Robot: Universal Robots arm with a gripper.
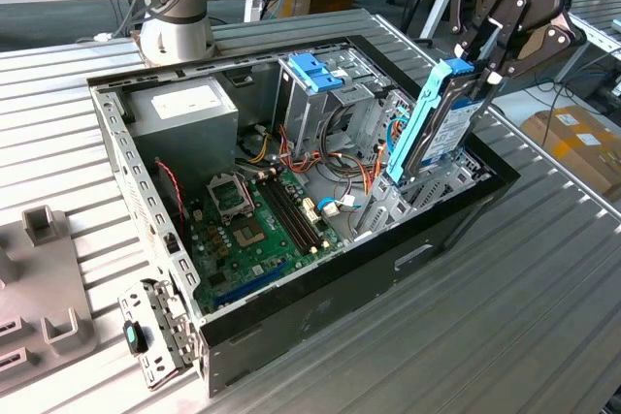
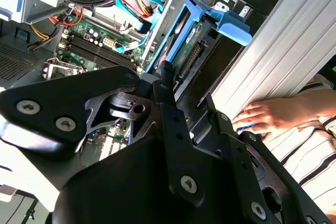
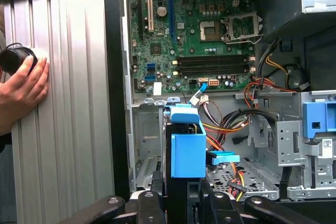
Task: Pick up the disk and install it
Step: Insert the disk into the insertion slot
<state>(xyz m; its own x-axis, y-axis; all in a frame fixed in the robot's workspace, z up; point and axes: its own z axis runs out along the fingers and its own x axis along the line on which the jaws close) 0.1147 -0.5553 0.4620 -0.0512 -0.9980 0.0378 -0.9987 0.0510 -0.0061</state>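
The gripper [image 1: 482,63] is clamped on the top end of the disk [image 1: 434,133]. The disk stands upright. Its low end is down inside the open computer case [image 1: 320,317], near the corner on the exterior view's right. A green board [image 1: 254,232] lies flat in the case next to it. The case sits on the grey desk [image 1: 505,336]. A person's hand [image 3: 21,95] lies on the desk beside the case.

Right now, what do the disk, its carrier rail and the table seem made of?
The disk: silver-grey, faint sheen, probably metal casing. Its carrier rail: light-blue, matte, moulded, likely plastic. The table: pale grey ribbed slats, dull shine, seemingly aluminium.
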